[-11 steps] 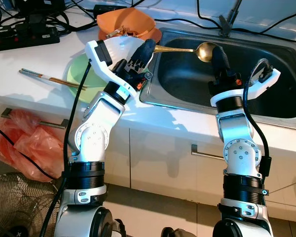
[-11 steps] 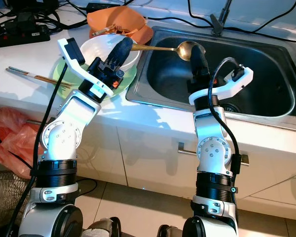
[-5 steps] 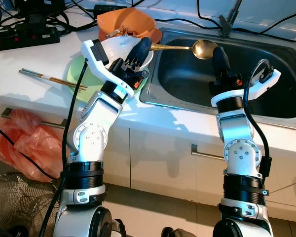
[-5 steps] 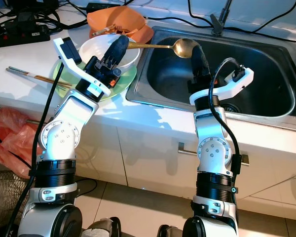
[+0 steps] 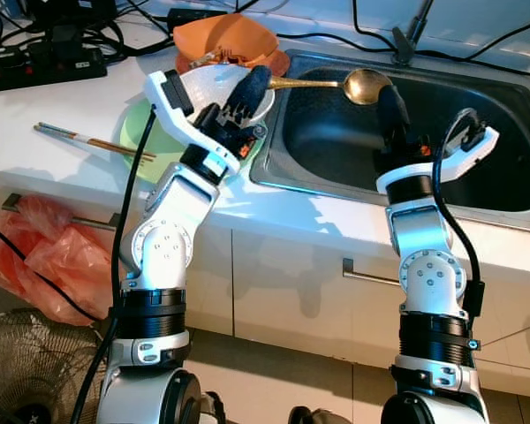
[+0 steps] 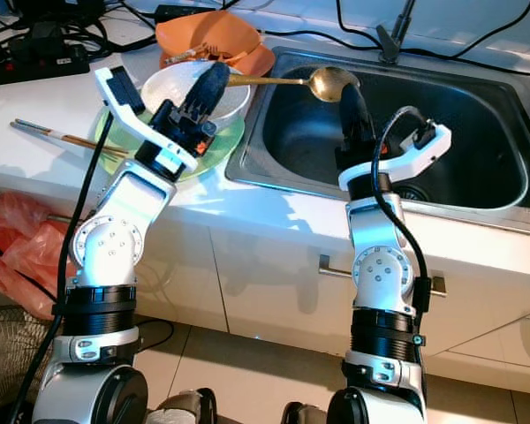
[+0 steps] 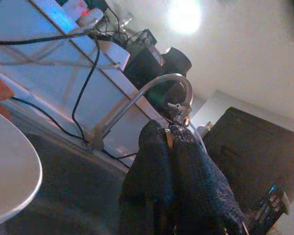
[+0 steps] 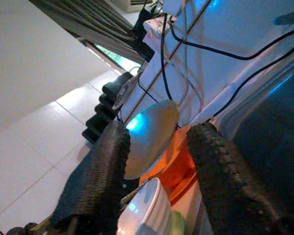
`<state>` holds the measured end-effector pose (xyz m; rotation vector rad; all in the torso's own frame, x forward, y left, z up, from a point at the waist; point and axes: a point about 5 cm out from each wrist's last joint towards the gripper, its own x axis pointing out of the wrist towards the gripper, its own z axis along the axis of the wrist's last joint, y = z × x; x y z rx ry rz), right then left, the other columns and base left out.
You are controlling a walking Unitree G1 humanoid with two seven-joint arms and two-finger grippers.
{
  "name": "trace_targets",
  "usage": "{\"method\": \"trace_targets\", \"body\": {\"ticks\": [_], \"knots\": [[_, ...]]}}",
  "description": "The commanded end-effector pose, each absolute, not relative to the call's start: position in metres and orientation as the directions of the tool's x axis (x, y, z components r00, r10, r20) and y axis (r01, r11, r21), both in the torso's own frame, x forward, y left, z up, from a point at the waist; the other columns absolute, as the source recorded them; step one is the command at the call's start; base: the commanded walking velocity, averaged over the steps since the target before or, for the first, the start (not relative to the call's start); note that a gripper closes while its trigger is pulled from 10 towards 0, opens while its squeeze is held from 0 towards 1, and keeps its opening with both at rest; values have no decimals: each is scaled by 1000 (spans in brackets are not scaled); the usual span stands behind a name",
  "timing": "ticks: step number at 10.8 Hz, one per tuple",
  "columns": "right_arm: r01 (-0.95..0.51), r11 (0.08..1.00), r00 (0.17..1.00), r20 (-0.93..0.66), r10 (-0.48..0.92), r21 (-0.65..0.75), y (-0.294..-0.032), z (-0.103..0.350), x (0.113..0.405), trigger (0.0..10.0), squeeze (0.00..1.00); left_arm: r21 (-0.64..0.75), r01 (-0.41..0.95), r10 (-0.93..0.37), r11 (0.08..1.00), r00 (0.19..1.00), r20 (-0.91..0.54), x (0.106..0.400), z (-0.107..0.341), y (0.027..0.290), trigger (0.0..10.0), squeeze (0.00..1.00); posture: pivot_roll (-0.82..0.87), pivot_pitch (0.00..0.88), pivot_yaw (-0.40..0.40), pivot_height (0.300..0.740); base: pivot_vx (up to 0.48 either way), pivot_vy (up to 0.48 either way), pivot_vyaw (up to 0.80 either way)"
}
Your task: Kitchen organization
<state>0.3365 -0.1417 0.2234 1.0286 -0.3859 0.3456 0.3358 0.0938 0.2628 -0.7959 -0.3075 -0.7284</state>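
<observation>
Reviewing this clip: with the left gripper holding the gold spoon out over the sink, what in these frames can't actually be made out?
- White bowl contents: left gripper covers them in the eye views.
- Orange bowl contents: the white bowl covers part.
- Spoon handle in the left wrist view: a thin sliver between the shut fingers.
- Sink drain: the right arm covers most of it.
- Sink's far right end: cut off by the frame edge.

Bowl (image 5: 214, 88) on plate (image 5: 146, 132), left of sink (image 5: 336, 141); chopsticks (image 5: 88, 141) further left; spoon (image 5: 349, 86) over sink's back-left corner.
</observation>
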Motion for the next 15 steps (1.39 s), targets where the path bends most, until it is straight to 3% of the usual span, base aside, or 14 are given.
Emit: {"method": "trace_targets", "body": {"ticks": [1, 4, 5, 15], "knots": [[-431, 480, 889, 451, 80, 764, -146, 219, 336, 10000, 1000, -527, 704, -477, 476, 710, 518, 335, 268, 91, 10000, 0, 126, 138, -41, 740, 0, 0, 0], [-429, 475, 891, 447, 82, 768, -144, 217, 336, 10000, 1000, -529, 704, -471, 475, 710, 523, 335, 268, 92, 10000, 0, 128, 140, -42, 740, 0, 0, 0], [-427, 468, 892, 444, 82, 773, -144, 217, 337, 10000, 0, -529, 703, -475, 475, 711, 519, 335, 267, 92, 10000, 0, 128, 140, -41, 740, 0, 0, 0], [-453, 439, 881, 465, 87, 776, -142, 223, 339, 10000, 0, -550, 715, -552, 432, 692, 466, 330, 249, 79, 10000, 0, 124, 127, -42, 740, 0, 0, 0]]}}
